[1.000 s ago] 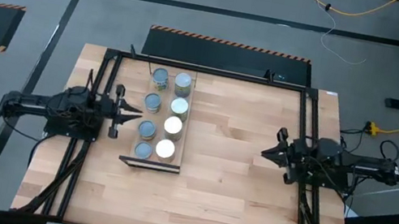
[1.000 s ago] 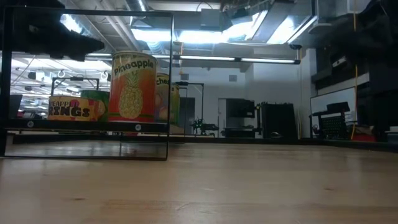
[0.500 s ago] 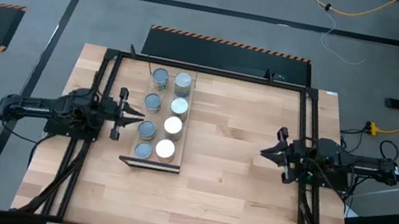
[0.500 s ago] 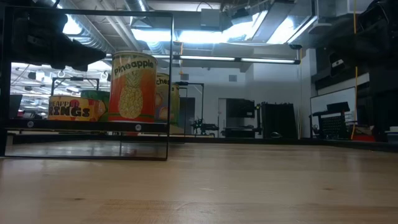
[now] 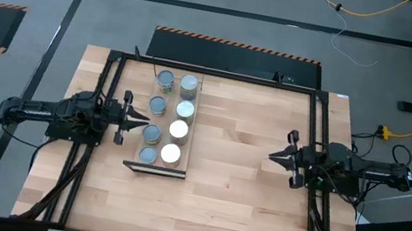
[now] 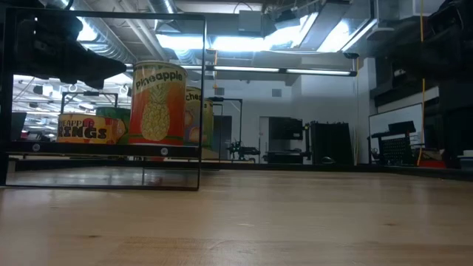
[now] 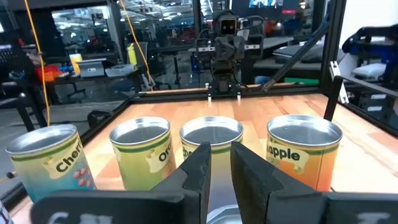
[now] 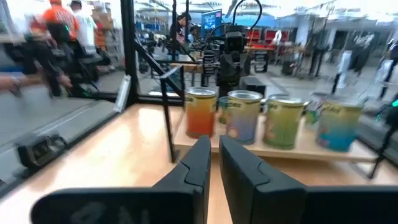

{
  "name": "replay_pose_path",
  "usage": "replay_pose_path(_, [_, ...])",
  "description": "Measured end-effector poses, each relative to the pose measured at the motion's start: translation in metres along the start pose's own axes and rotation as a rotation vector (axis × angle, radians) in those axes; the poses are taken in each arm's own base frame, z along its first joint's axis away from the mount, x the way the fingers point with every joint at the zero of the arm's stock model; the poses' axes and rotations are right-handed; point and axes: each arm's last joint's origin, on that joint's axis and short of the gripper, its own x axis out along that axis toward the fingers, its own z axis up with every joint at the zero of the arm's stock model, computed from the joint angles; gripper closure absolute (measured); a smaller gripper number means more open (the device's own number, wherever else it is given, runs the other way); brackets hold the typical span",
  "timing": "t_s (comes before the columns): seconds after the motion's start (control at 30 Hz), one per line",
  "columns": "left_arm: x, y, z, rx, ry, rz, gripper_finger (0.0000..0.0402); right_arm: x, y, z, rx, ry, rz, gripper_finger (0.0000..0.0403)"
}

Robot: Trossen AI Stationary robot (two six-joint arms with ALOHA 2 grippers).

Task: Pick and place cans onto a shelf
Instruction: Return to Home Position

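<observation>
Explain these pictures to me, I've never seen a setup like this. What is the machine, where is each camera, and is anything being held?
This is a robot with two dark arms working at a wooden table. Each arm ends in a two-finger tool. The overhead picture shows the left tool close by the long side of the shelf. The right tool is well apart from it, on the other side. The shelf is a light plank carrying eight cans in two rows of four. The low picture looks level across the tabletop, and the pineapple can stands out there. The other two pictures come from a camera on each wrist, looking past that arm's own fingers toward the cans. Both tools look shut and hold nothing.
</observation>
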Motion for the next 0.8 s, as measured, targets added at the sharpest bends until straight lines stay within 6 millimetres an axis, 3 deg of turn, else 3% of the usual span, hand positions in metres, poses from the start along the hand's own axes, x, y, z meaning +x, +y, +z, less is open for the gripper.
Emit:
replay_pose_path(0.23, [0.0000,0.0001,-0.0002,-0.006,0.002,0.004,0.0347,-0.0001,-0.0029,-0.0009,-0.091,0.016,-0.098,0.0363])
replay_pose_path(0.8, [0.0000,0.0001,-0.0003,-0.004,0.003,0.005,0.0347,-0.0005,-0.0070,-0.0007,-0.094,0.018,-0.143,0.0363])
